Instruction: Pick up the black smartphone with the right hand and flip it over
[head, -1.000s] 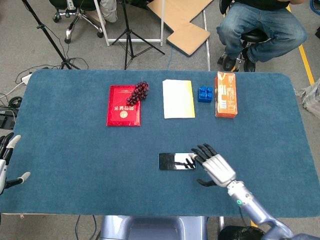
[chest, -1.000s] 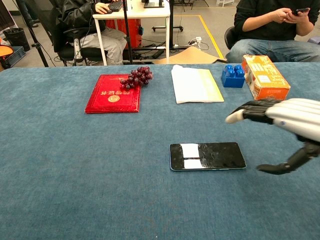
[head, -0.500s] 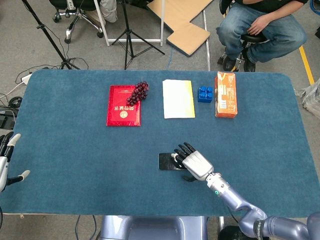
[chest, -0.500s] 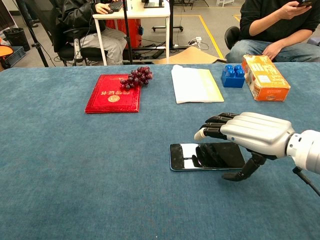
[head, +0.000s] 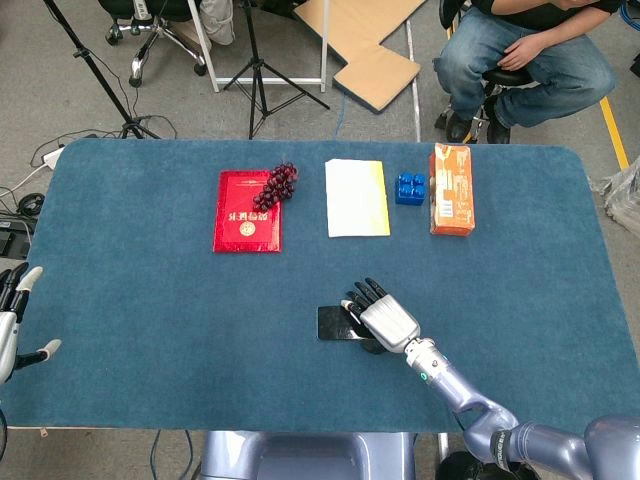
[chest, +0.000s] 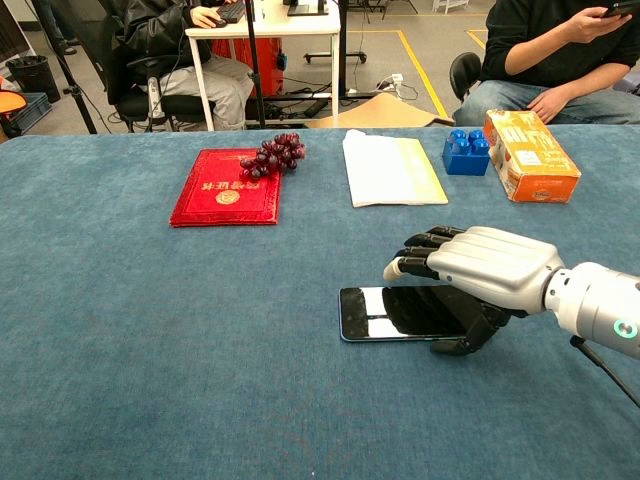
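Note:
The black smartphone (head: 333, 322) (chest: 385, 312) lies flat, screen up, on the blue table cloth near the front middle. My right hand (head: 386, 320) (chest: 480, 268) hangs palm down over the phone's right half and covers it. Its fingers (chest: 418, 250) reach leftward just above the screen. Its thumb (chest: 470, 338) sits low at the phone's near edge; whether it touches is unclear. The phone has not left the table. My left hand (head: 12, 322) shows only in the head view, off the table's left edge, fingers spread and holding nothing.
Along the back of the table lie a red booklet (head: 246, 211) with dark grapes (head: 278, 186) on its corner, a white and yellow sheet (head: 357, 197), a blue block (head: 410, 187) and an orange box (head: 451, 188). People sit beyond the far edge.
My right hand has moved left from beyond the phone's right end to over its right half and has sunk lower. The phone and the left hand have stayed put.

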